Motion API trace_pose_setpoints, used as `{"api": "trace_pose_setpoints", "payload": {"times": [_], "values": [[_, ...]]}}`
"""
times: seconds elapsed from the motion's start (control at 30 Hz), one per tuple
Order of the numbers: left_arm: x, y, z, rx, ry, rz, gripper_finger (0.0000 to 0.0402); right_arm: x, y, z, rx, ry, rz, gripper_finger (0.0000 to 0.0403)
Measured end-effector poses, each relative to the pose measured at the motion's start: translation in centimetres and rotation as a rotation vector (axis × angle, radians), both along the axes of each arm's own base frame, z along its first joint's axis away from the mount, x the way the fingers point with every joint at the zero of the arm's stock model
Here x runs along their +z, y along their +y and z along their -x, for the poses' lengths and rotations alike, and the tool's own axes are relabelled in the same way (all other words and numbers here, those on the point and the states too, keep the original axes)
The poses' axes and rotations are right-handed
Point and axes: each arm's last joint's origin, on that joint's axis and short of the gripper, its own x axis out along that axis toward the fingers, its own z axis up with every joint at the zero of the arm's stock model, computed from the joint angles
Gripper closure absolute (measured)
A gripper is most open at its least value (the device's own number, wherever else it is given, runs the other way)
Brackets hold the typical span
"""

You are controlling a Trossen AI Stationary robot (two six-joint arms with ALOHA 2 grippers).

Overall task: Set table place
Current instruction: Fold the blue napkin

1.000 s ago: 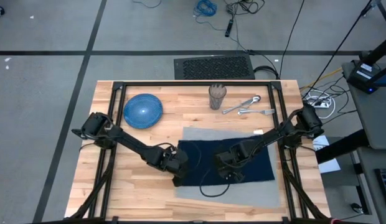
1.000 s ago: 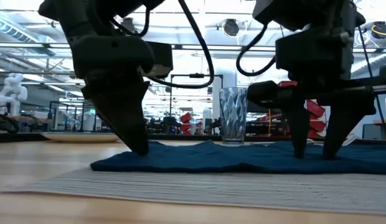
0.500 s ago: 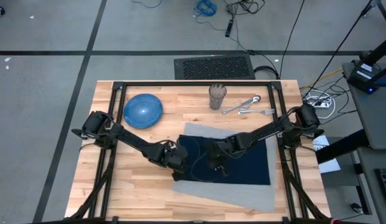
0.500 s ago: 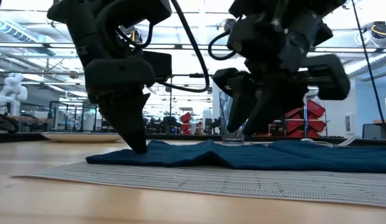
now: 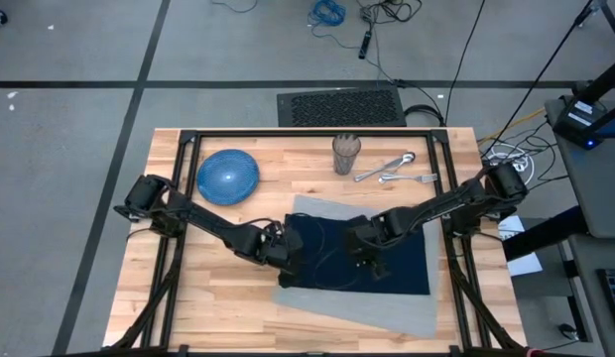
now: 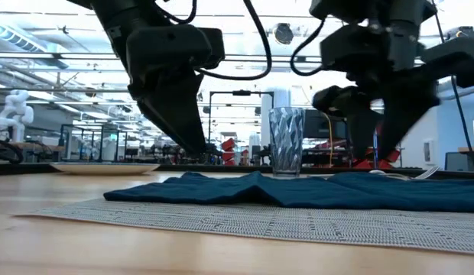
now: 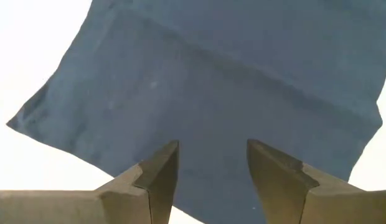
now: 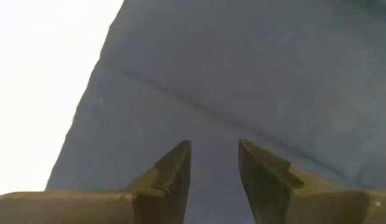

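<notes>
Both tools empty, parted above napkin (image 5: 362,253) on placemat (image 5: 387,307); glass (image 5: 346,154), seemingly clear, behind.

One plate (image 5: 228,177), one glass (image 5: 346,155), one napkin (image 5: 387,263), one placemat (image 5: 387,307).

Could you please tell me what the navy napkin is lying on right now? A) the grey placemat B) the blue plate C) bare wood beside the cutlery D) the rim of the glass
A: in the high view the navy napkin lies spread flat on the grey placemat, apart from the blue plate.
</notes>
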Motion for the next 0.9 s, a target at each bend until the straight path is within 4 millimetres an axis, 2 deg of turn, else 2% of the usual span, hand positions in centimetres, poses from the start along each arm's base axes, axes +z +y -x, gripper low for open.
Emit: {"api": "trace_pose_setpoints", "payload": {"times": [0.2, 0.4, 0.63, 0.9], "values": [[-0.3, 0.1, 0.1, -0.069, 0.039, 0.048, 0.0228, -1.1, 1.3, -0.3, 0.018, 0.012, -0.005, 0.0282], [-0.4, 0.4, -0.1, -0.116, 0.046, 0.062, 0.0228, -2.5, 1.4, -1.0, 0.024, 0.012, -0.002, 0.0282], [-2.8, 1.7, -1.1, -0.105, 0.113, 0.111, 0.0228, -3.4, 1.3, -1.9, 0.033, -0.015, -0.013, 0.0282], [-2.9, 2.1, -2.4, -0.142, 0.018, 0.142, 0.0228, -3.4, 1.5, -2.5, 0.066, -0.081, -0.034, 0.0282]]}}
